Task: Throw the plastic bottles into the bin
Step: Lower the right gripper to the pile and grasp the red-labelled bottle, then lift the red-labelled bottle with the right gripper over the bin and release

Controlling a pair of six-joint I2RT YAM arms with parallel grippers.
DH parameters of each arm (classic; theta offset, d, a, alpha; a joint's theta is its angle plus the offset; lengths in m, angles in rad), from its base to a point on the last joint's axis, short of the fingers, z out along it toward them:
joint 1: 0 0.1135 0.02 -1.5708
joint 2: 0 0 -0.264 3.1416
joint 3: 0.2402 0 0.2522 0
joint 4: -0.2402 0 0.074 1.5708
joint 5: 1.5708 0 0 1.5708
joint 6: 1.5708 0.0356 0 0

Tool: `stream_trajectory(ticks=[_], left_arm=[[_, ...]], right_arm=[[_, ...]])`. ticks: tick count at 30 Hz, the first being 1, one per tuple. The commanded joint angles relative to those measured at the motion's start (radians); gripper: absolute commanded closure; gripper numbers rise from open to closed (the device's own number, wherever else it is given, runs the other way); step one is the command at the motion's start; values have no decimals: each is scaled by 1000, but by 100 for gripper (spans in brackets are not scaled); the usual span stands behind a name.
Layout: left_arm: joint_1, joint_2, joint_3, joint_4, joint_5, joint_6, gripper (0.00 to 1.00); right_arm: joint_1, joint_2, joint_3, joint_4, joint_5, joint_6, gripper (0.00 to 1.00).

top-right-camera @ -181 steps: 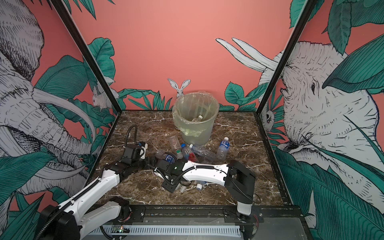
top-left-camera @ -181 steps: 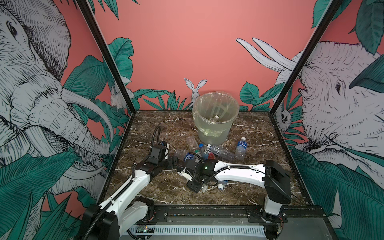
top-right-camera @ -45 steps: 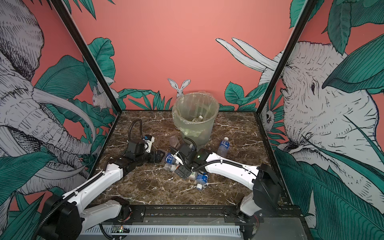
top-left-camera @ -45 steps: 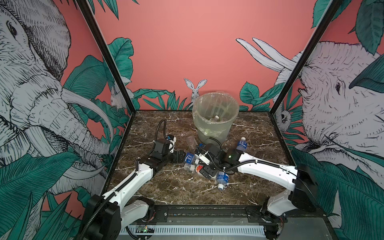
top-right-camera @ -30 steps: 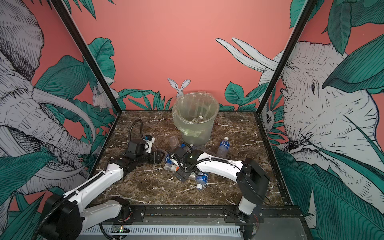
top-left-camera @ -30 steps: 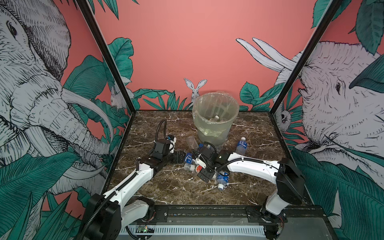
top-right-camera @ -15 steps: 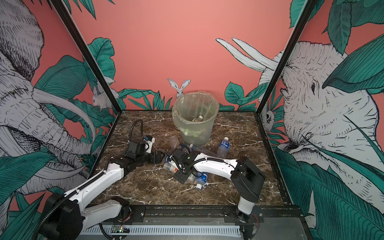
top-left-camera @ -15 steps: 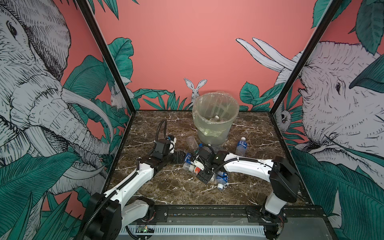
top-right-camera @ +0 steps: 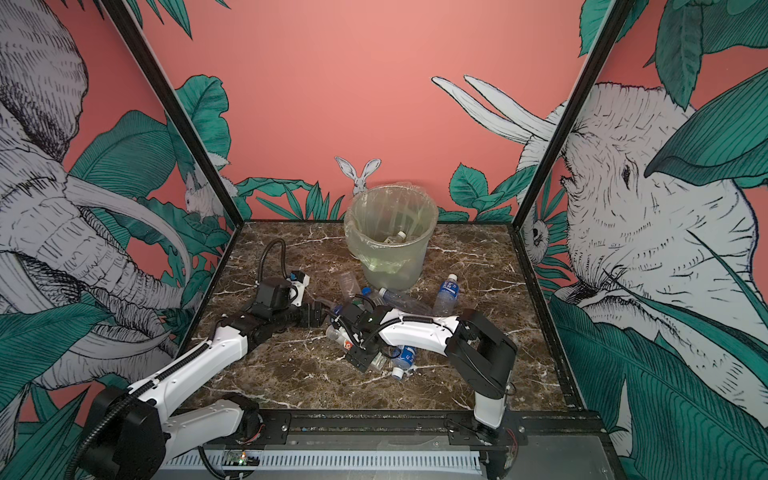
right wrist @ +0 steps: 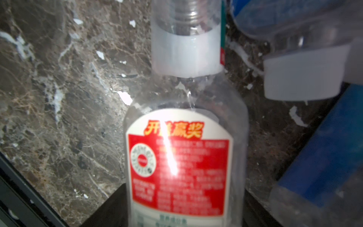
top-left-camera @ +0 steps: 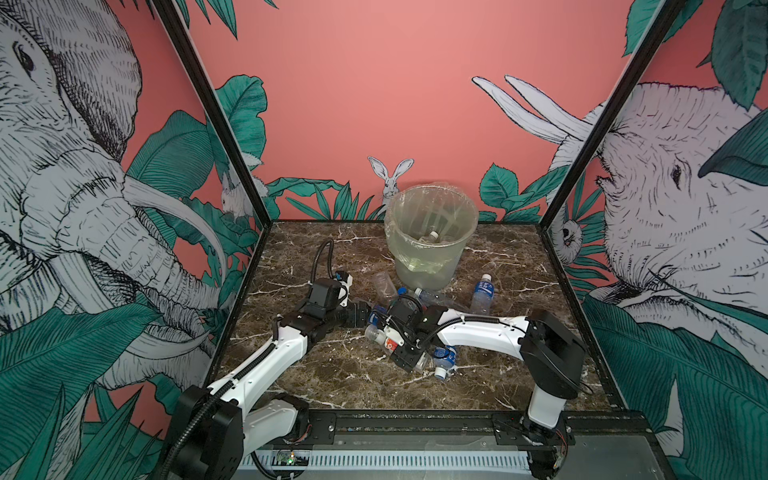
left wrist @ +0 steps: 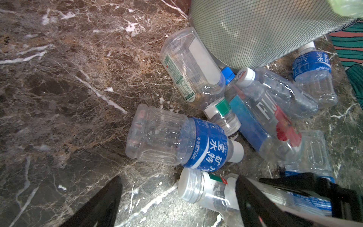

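Several plastic bottles lie in a heap in front of the bin (top-left-camera: 424, 266) (top-right-camera: 390, 253). My right gripper (top-left-camera: 395, 343) (right wrist: 184, 196) is shut on a clear bottle with a red and white label (right wrist: 178, 167). That bottle lies on the marble, and a dark finger (right wrist: 110, 206) presses each of its sides. My left gripper (top-left-camera: 365, 316) (left wrist: 176, 204) is open and low over the marble. The held bottle's white cap (left wrist: 190, 185) lies between its spread fingers. A blue-labelled bottle (left wrist: 176, 141) lies just beyond them.
One blue-labelled bottle (top-left-camera: 484, 293) lies on its side to the right of the bin. Another (top-left-camera: 444, 361) lies under my right forearm. A clear square bottle (left wrist: 190, 68) and a red and blue one (left wrist: 265, 112) rest against the bin's foot (left wrist: 265, 29). A bottle lies inside the bin.
My right gripper has slid left into the heap and its jaws have closed in on the red-labelled bottle. The left arm has stayed where it was.
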Motion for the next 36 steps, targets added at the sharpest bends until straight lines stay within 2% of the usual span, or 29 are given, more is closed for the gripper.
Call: stream_trajectory(ticks=[1, 3, 6, 8, 13, 21, 27, 36], left_arm=[[4, 0, -19, -14, 11, 6, 9], [4, 6, -23, -8, 14, 5, 9], [3, 16, -23, -3, 26, 2, 9], [4, 19, -21, -1, 32, 1, 9], [4, 23, -14, 0, 26, 4, 9], [4, 29, 19, -4, 22, 25, 9], [4, 56, 24, 3, 43, 12, 9], [5, 59, 24, -6, 38, 19, 9]], right_arm=[[7, 10, -4, 0, 12, 2, 26], [7, 12, -6, 2, 19, 4, 32], [7, 3, -16, 5, 27, 8, 51], [8, -20, -31, 15, 30, 8, 59], [17, -138, -102, 71, 55, 22, 61], [25, -494, -287, 187, 133, 84, 61], [25, -695, -365, 234, 263, 158, 64], [27, -902, -466, 322, 422, 235, 65]])
